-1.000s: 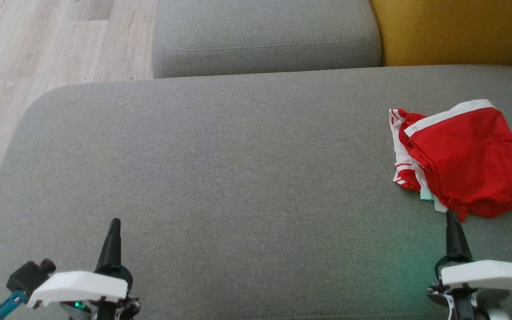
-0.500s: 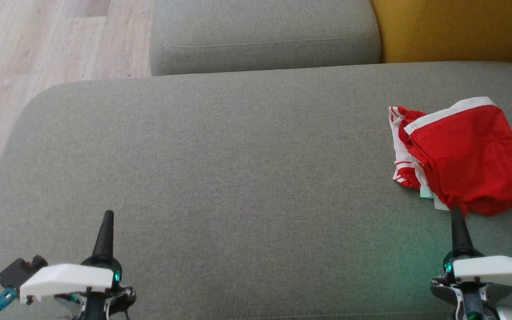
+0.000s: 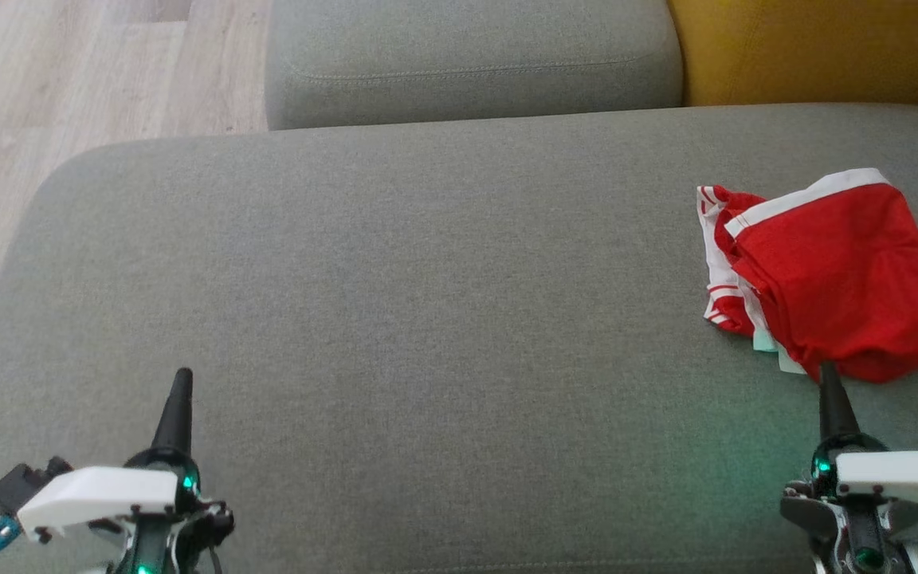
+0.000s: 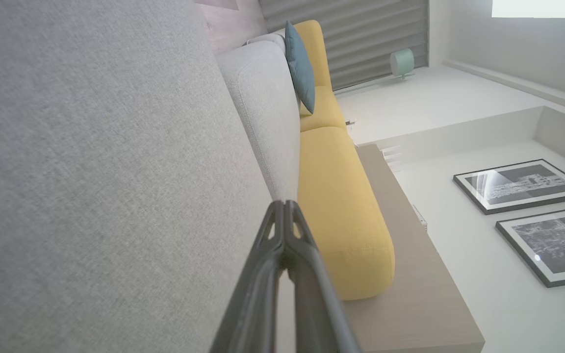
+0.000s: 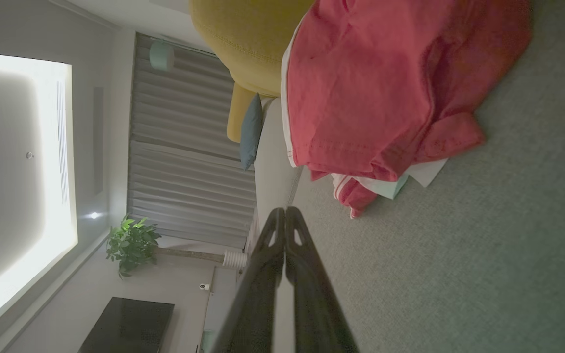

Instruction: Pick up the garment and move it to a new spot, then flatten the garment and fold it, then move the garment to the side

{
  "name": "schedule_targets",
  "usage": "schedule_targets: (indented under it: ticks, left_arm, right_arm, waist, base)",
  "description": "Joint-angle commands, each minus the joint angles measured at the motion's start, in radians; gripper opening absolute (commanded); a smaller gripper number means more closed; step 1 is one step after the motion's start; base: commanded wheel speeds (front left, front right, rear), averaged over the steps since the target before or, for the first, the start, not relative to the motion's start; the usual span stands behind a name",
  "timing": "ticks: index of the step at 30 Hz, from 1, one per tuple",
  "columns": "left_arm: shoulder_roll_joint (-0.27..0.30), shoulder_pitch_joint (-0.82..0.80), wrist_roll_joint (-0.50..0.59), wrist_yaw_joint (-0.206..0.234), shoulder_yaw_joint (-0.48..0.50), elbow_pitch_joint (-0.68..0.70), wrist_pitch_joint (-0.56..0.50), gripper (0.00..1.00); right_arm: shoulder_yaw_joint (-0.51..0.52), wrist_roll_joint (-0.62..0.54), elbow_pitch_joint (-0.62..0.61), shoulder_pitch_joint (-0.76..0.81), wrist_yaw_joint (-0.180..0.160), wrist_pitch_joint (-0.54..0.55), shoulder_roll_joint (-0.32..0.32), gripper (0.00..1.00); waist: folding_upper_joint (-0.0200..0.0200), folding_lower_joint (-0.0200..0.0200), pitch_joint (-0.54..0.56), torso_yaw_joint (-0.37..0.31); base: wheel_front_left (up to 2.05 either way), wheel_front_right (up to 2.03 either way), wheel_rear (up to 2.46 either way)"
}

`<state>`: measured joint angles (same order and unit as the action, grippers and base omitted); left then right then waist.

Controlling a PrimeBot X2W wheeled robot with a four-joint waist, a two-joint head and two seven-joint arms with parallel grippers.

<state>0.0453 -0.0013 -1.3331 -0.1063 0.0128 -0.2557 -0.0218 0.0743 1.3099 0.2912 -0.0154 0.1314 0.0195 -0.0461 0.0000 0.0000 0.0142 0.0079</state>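
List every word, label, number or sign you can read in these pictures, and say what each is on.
No readable text anywhere.
Pale tag sticking out from under the red garment: too small to read.
Two framed pictures on the wall: no lettering can be made out.

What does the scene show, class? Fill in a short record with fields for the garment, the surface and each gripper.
garment: red garment with white trim, bunched up, on the robot's right
surface: grey sofa seat
behind: yellow cushion
left gripper: shut, holding nothing, over bare seat
right gripper: shut, holding nothing, tip close to the garment's near edge
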Motion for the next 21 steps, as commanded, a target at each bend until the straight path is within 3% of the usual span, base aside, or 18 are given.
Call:
schedule_targets:
  ticks: [1,21]
  left_arm:
    - [0.013,-0.065,-0.029,-0.009,0.036,0.030,-0.009,0.00]
    - [0.013,-0.098,-0.235,-0.021,0.080,0.014,-0.069,0.00]
  right_arm:
    - [-0.010,0.036,-0.040,-0.061,-0.001,0.010,-0.015,0.00]
    - [0.019,0.258,-0.046,-0.085,-0.001,0.069,-0.014,0.00]
  waist:
    - [0.0000,0.0000,-0.001,-0.001]
    - [0.0000,0.0000,-0.014,-0.006]
  base:
    - [0.00,0.00,0.00]
    - [0.00,0.00,0.00]
